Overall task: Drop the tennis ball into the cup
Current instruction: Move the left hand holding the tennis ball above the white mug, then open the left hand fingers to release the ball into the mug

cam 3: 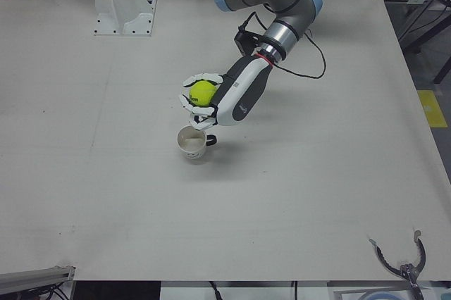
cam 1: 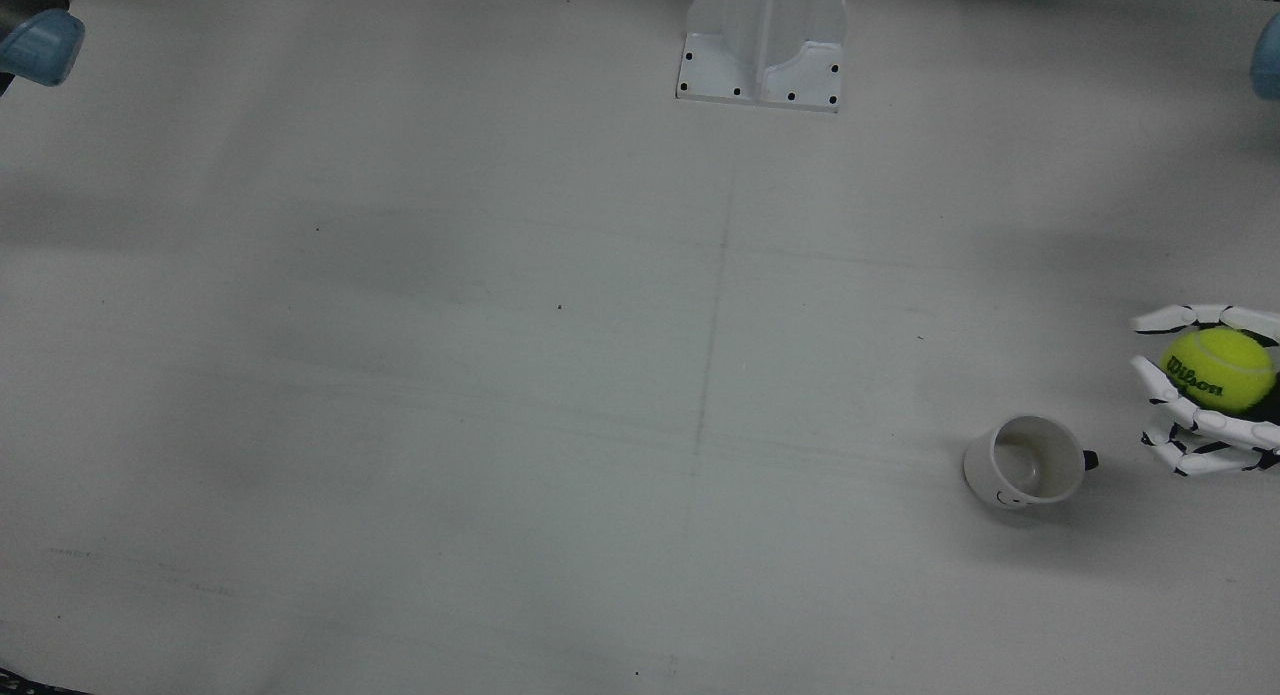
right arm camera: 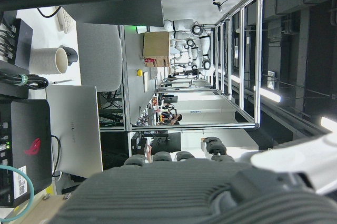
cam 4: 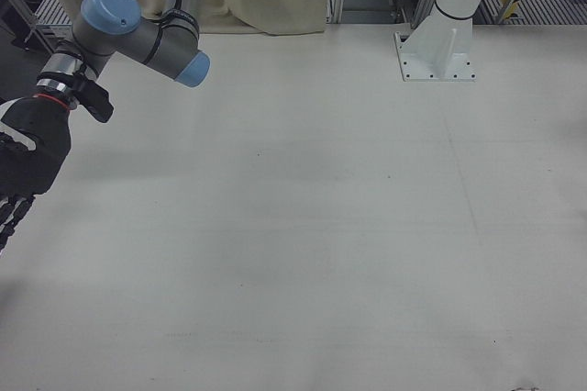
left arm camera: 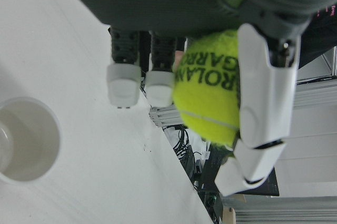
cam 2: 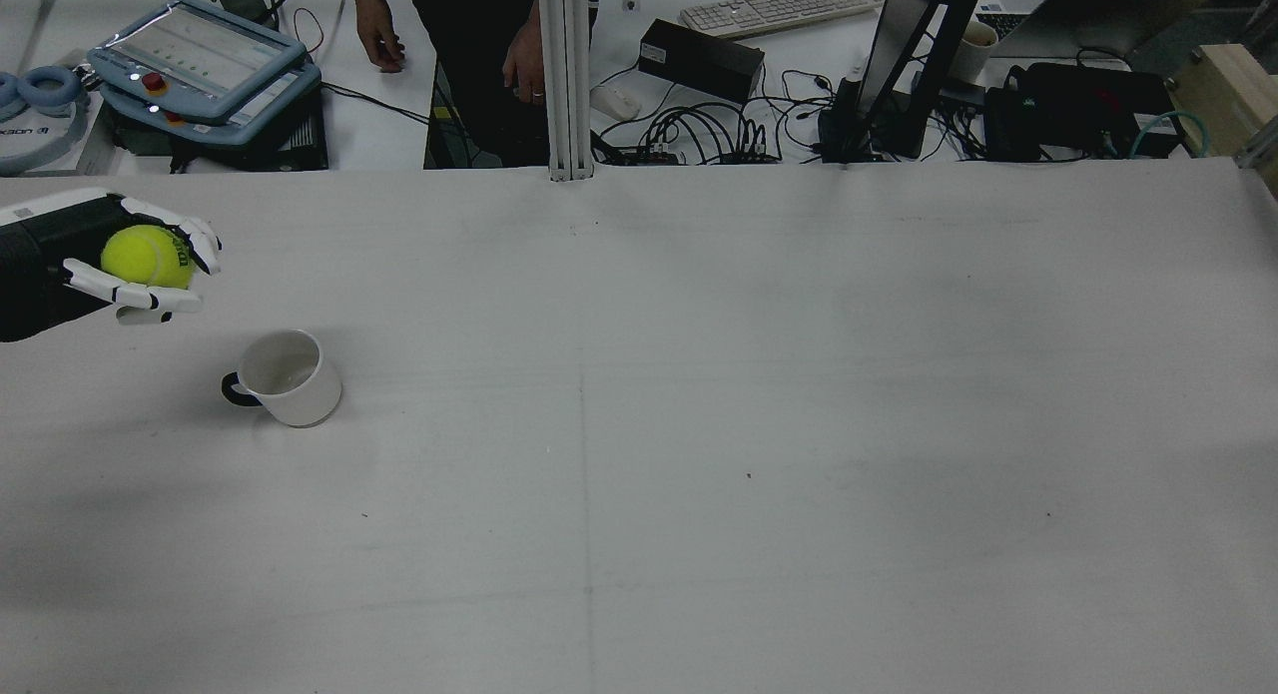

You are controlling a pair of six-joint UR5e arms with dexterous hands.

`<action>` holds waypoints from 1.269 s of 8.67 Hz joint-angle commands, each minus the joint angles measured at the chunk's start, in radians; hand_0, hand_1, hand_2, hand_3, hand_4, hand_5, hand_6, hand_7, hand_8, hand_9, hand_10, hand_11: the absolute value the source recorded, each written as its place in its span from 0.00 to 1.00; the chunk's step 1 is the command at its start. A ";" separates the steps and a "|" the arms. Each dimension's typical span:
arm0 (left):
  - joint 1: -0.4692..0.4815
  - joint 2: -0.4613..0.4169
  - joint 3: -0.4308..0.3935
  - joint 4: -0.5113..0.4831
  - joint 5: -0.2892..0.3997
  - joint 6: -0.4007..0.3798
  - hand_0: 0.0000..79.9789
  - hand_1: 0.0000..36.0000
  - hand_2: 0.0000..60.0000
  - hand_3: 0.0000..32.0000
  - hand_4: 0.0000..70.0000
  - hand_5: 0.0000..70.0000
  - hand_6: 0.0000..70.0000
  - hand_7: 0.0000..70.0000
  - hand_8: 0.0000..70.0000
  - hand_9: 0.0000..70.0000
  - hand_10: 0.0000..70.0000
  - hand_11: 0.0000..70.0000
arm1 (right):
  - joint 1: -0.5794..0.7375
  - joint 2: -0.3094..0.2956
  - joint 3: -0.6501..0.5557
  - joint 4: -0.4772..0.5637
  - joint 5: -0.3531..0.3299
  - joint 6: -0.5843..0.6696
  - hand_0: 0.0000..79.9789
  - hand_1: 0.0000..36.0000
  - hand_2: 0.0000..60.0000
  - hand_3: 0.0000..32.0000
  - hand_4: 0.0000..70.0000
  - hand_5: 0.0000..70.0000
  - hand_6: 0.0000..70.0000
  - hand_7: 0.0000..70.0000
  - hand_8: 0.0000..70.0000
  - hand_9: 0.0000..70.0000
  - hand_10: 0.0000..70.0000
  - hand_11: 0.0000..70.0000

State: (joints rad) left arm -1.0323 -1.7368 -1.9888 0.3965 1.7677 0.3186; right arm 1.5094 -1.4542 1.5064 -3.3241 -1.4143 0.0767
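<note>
A white cup (cam 1: 1025, 462) with a black handle stands upright on the table's left half; it also shows in the rear view (cam 2: 285, 377), the left-front view (cam 3: 192, 143) and the left hand view (left arm camera: 23, 140). My left hand (cam 1: 1205, 415) is shut on a yellow-green tennis ball (cam 1: 1218, 368) and holds it palm-up above the table. The hand sits beside the cup, toward the table's left edge, not over its mouth. The hand (cam 2: 130, 265) and ball (cam 2: 147, 256) also show in the rear view. My right hand (cam 4: 23, 171) hangs at the far side, fingers straight, empty.
A white arm pedestal (cam 1: 762, 45) is bolted at the robot's edge of the table. Beyond the far edge, a teach pendant (cam 2: 200, 65), a keyboard, cables and a standing person (cam 2: 469, 35) are in the rear view.
</note>
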 commanded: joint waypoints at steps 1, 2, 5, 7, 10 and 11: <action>0.041 -0.052 0.024 0.030 -0.014 0.000 0.71 1.00 1.00 0.00 1.00 0.34 0.50 1.00 0.99 1.00 1.00 1.00 | 0.000 0.000 0.000 0.000 0.000 0.000 0.00 0.00 0.00 0.00 0.00 0.00 0.00 0.00 0.00 0.00 0.00 0.00; 0.040 -0.049 0.040 0.027 -0.014 0.000 0.71 1.00 1.00 0.00 1.00 0.34 0.49 1.00 0.98 1.00 1.00 1.00 | 0.000 0.000 0.000 0.000 0.000 0.000 0.00 0.00 0.00 0.00 0.00 0.00 0.00 0.00 0.00 0.00 0.00 0.00; 0.038 -0.040 0.053 0.018 -0.014 -0.003 0.74 1.00 1.00 0.00 0.97 0.34 0.48 1.00 0.92 1.00 1.00 1.00 | 0.000 0.000 0.000 0.000 0.000 0.000 0.00 0.00 0.00 0.00 0.00 0.00 0.00 0.00 0.00 0.00 0.00 0.00; 0.038 -0.036 0.054 0.013 -0.014 -0.001 0.75 1.00 1.00 0.00 0.95 0.33 0.47 1.00 0.90 1.00 1.00 1.00 | 0.000 0.000 0.000 0.000 0.000 0.000 0.00 0.00 0.00 0.00 0.00 0.00 0.00 0.00 0.00 0.00 0.00 0.00; 0.037 -0.036 0.053 0.039 -0.013 -0.009 1.00 1.00 1.00 0.00 0.45 0.24 0.20 0.44 0.32 0.49 0.38 0.60 | 0.000 0.000 0.000 0.000 0.000 0.000 0.00 0.00 0.00 0.00 0.00 0.00 0.00 0.00 0.00 0.00 0.00 0.00; 0.037 -0.036 0.056 0.025 -0.011 -0.009 1.00 1.00 1.00 0.00 0.21 0.20 0.08 0.04 0.05 0.09 0.06 0.15 | 0.000 0.000 0.000 0.000 0.000 0.000 0.00 0.00 0.00 0.00 0.00 0.00 0.00 0.00 0.00 0.00 0.00 0.00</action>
State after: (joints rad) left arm -0.9956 -1.7734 -1.9347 0.4201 1.7545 0.3141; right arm 1.5095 -1.4542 1.5064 -3.3241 -1.4143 0.0767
